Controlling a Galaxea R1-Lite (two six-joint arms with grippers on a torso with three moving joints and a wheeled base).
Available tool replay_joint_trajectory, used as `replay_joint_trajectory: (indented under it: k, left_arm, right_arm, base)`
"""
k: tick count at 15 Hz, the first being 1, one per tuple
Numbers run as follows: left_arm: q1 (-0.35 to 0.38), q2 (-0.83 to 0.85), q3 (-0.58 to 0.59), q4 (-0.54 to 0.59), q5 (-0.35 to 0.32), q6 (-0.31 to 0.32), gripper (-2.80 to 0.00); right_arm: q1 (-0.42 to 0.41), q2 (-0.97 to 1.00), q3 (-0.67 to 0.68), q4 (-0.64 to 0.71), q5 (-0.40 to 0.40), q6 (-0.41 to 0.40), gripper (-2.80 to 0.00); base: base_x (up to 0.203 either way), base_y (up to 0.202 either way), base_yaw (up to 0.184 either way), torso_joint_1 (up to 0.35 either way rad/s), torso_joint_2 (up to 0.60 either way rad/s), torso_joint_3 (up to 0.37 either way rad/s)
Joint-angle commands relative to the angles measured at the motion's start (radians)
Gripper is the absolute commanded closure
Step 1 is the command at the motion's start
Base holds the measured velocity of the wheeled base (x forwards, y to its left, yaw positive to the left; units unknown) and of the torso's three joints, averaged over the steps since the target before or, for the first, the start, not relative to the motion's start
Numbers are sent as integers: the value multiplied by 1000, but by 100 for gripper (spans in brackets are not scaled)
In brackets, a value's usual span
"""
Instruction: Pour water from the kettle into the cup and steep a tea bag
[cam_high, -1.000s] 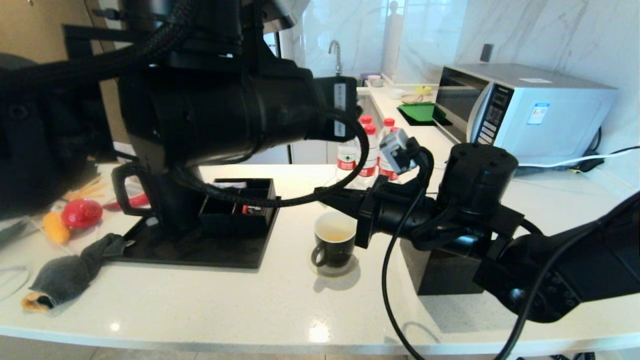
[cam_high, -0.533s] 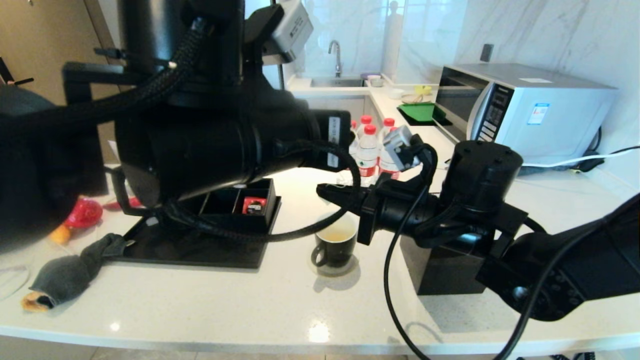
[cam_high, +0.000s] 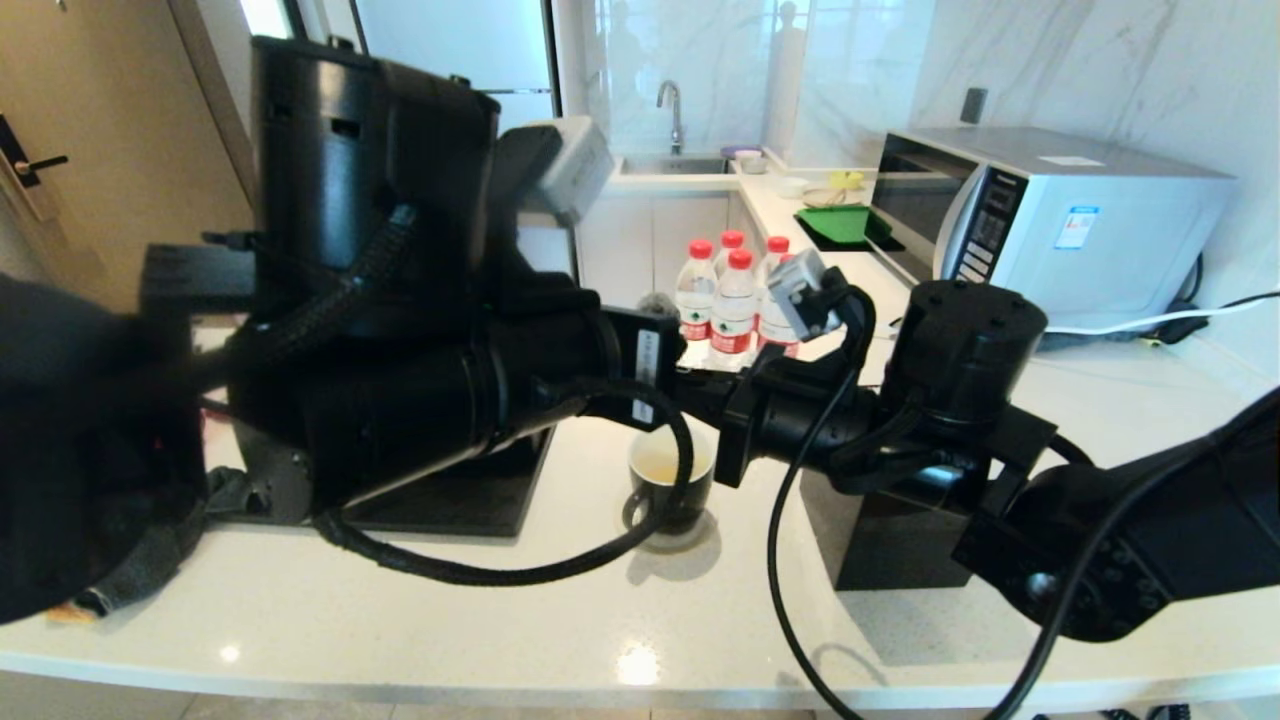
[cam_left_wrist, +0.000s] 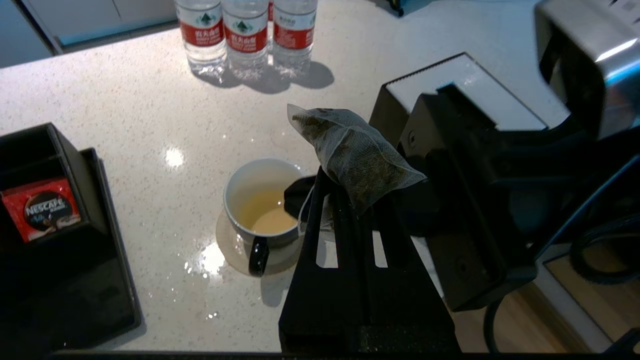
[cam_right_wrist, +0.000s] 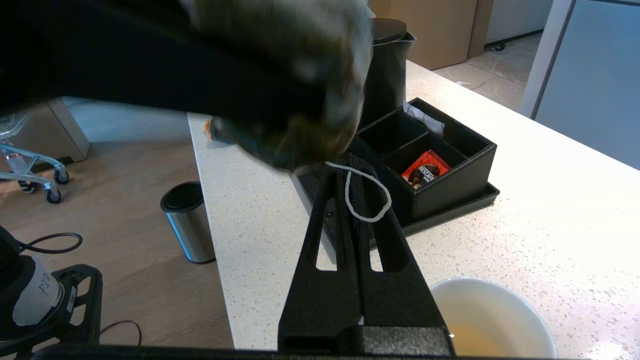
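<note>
Meeting above the cup (cam_left_wrist: 260, 200), both tools pinch the tea bag (cam_left_wrist: 352, 160): the left tool (cam_left_wrist: 340, 192) is closed on the sachet, the right tool (cam_right_wrist: 350, 175) closed on its white string (cam_right_wrist: 362, 197) (probably a handover, for dangling it in). Pale water (cam_left_wrist: 267, 217) sits low in the cup on the tabletop (cam_left_wrist: 150, 100); the kettle (cam_right_wrist: 387, 65) stands left of the compartment box (cam_right_wrist: 440, 165), which holds a red packet (cam_right_wrist: 425, 172).

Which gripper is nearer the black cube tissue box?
Right. The right gripper hangs over the small black mug beside the black tissue box; the left gripper meets it from beyond.
</note>
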Motion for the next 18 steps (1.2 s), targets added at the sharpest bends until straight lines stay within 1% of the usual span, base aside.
replay_joint_trajectory:
  k: [1,3,7,8,14,18]
  left_arm:
    - [0,-7,35,-5,6,-3,0]
    - [0,-9,56,-6,7,-3,0]
    - [2,-7,56,-6,7,-3,0]
    - [2,-6,57,-6,7,-3,-280]
    - [11,-1,66,-6,10,-3,-280]
    - [62,3,95,-6,9,-3,-280]
  right_arm:
    - [0,-1,0,-6,3,1,0]
    - [0,-1,1,-6,3,1,0]
    - [0,-1,2,-6,3,1,0]
    - [0,-1,3,-6,3,1,0]
    - [-1,1,2,-5,3,1,0]
    - [-22,9,15,-6,-38,1,0]
  base:
    - [0,0,0,0,0,0]
    - [0,0,0,0,0,0]
    - [0,0,0,0,0,0]
    - [0,0,0,0,0,0]
    - [0,0,0,0,0,0]
    - [0,0,0,0,0,0]
